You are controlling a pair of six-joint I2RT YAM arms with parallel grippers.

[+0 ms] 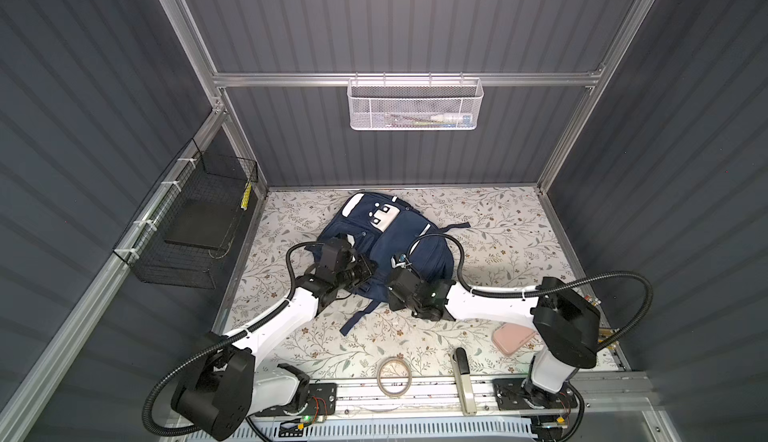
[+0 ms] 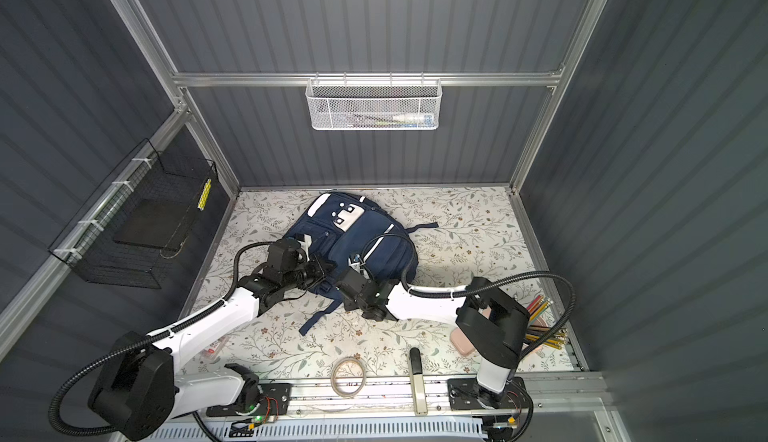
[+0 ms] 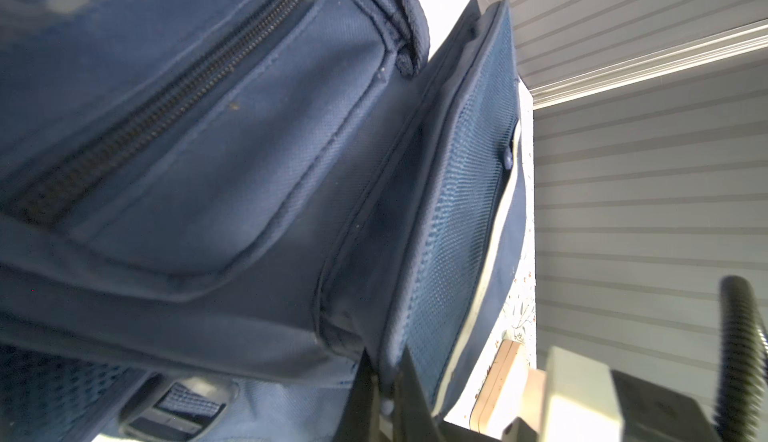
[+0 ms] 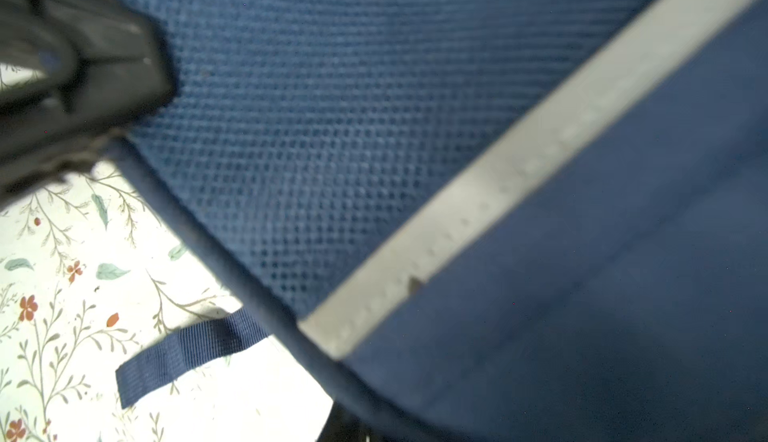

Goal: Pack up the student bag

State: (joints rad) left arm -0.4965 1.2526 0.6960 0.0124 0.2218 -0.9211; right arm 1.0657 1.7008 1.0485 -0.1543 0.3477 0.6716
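Left gripper (image 3: 384,381) and right gripper (image 1: 402,262) both clamped shut, down on the student bag (image 1: 386,244)

The left one is squeezed tight on a fold of navy fabric at the edge of a mesh panel on the bag's left side. The right one is fully closed too, tip down on the bag's near-right part beside a white stripe, but I honestly can't tell if it's pinching anything. The bag lies flat mid-table on the floral table (image 1: 498,228), a bit toward the far side, with its white patches at the far end and a strap trailing toward the near edge. Further out, a pink pencil case (image 1: 513,336) sits near right and a tape roll (image 1: 395,376) at the near edge.
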